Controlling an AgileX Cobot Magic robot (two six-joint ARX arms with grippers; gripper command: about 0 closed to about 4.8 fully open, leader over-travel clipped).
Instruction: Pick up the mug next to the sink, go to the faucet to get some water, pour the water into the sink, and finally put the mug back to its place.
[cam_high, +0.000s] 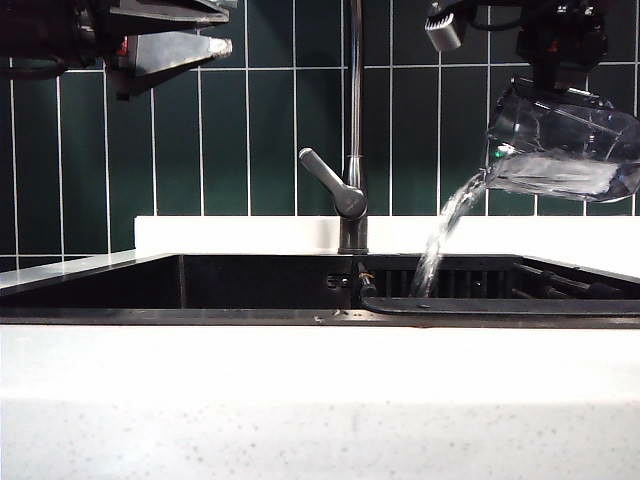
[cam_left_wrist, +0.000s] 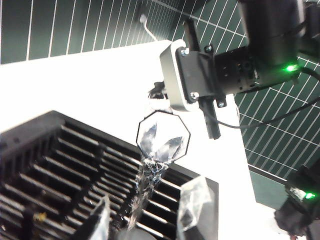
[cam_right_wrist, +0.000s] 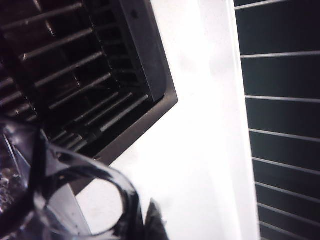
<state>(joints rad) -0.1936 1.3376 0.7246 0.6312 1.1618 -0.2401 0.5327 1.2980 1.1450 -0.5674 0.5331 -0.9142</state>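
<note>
The white speckled worktop (cam_high: 320, 400) fills the near part of the exterior view, and behind it the black sink (cam_high: 120, 282) runs the width of the scene with a dark slatted rack (cam_high: 500, 290) lying in its right half. The faucet (cam_high: 354, 120) rises at the far rim, near the middle, its lever angled up to the left.

The mug (cam_high: 565, 145) hangs high on the right, above the right part of the sink, held by the right gripper (cam_high: 560, 70), which grips it from above with its jaws clamped on the mug; the exact point of grip is hidden in the exterior view. The mug is tipped well over, its long axis close to level and its mouth facing left and slightly down. A stream of water (cam_high: 445, 225) falls from its lip onto the rack inside the sink. Water is still visible in the mug, so the pour looks unfinished.

The left gripper (cam_high: 170, 45) sits high at the far left, jaws partly open and empty, well apart from the mug.

The mug's resting place beside the sink seems to lie on the right worktop, so the right arm is the nearer one; the mug must be tilted back upright first.
</note>
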